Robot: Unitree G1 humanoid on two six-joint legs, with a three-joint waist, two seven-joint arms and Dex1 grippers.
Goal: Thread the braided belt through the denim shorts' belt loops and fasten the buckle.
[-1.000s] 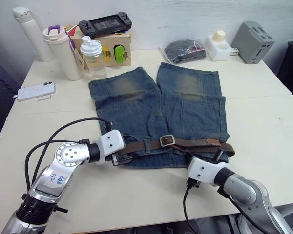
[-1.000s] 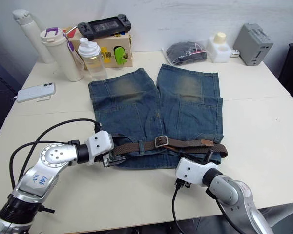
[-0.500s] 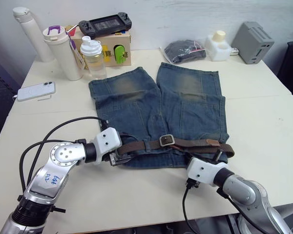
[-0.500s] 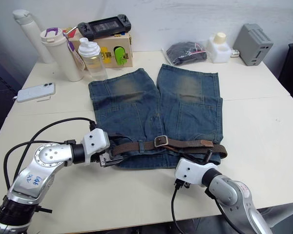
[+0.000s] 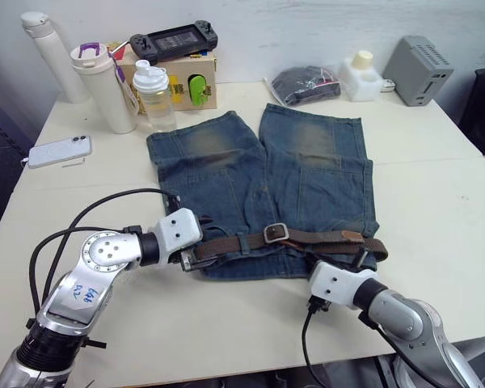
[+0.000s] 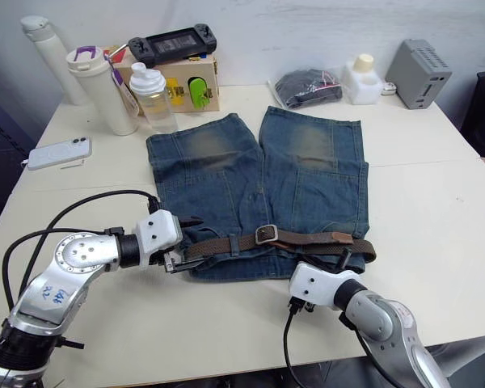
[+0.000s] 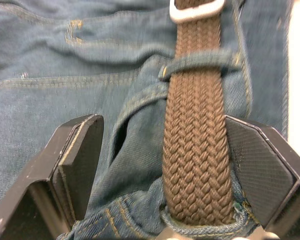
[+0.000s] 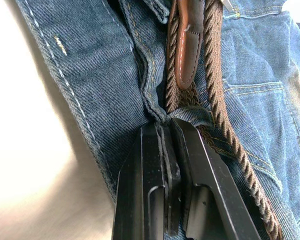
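Left claw [image 7: 162, 165]: my fingers spread, straddling the braided belt [image 7: 195, 150] and the waistband.
Right claw [image 8: 169, 131]: fingers pressed together, nipping denim beside the belt's tan tip.
Denim shorts [image 5: 250, 186]: flat on table [image 5: 436, 210], belt across waistband.
Buckle [image 5: 276, 234]: mid-waistband.

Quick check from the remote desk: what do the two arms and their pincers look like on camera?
Both arms are silver-grey metal ending in white wrist housings. The left arm has a round silver joint, blue handwritten marks on its casing, and black cables looping over it. A black cable hangs under the right arm. Each pincer has two black fingers: the left pincer broad angular pads, the right pincer long flat blades.
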